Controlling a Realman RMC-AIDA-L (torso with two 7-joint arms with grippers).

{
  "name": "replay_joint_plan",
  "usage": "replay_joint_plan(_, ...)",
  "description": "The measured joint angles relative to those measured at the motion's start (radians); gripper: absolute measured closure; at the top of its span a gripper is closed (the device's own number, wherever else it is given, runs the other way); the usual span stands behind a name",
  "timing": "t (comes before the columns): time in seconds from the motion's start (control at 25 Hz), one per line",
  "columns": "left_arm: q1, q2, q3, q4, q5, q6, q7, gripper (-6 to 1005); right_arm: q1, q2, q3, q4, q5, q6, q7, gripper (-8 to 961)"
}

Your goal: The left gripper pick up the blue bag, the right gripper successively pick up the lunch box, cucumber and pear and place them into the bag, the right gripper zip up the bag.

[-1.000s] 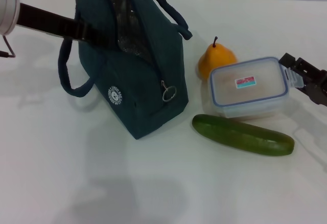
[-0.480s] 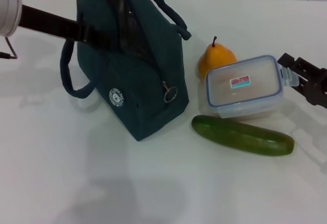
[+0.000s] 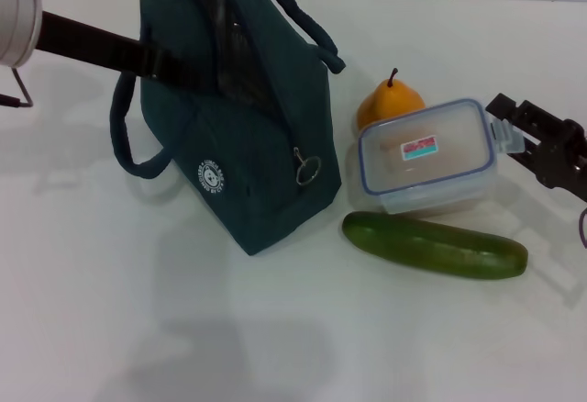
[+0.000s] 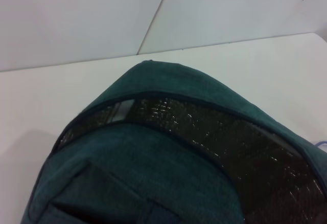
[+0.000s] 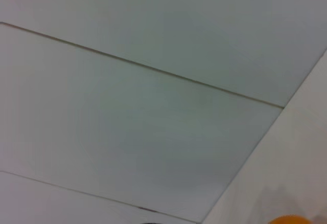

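The left gripper (image 3: 158, 61) holds the blue bag (image 3: 243, 136) upright on the surface; the right gripper (image 3: 510, 125) is closing on the lunch box (image 3: 426, 156), which must next travel into the bag's open mouth.

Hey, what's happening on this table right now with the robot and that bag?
The left gripper reaches in at the upper side of the blue bag, whose top gapes, showing foil lining. The right gripper is closing on the end of the lunch box, tilted, beside the pear and above the cucumber. Nothing is seen going into the bag yet.
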Motion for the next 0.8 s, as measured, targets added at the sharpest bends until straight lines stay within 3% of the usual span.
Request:
replay_joint_plan(0.16,0.002,-0.001,-0.002,-0.001,0.000,0.000,0.007,958,0.003,0.001,0.000,0.009,0.000,-0.004,0.001,488)
replay_joint_plan(0.6,0.008,0.000,-0.006,-0.002,0.000,0.000,0.026,958,0.003,0.002,0.013,0.037,0.009,0.006,0.004,709)
replay_joint_plan(0.8,0.008,0.000,-0.006,-0.002,-0.001,0.000,0.030,958,0.009,0.002,0.013,0.040,0.010,-0.005,0.020,859)
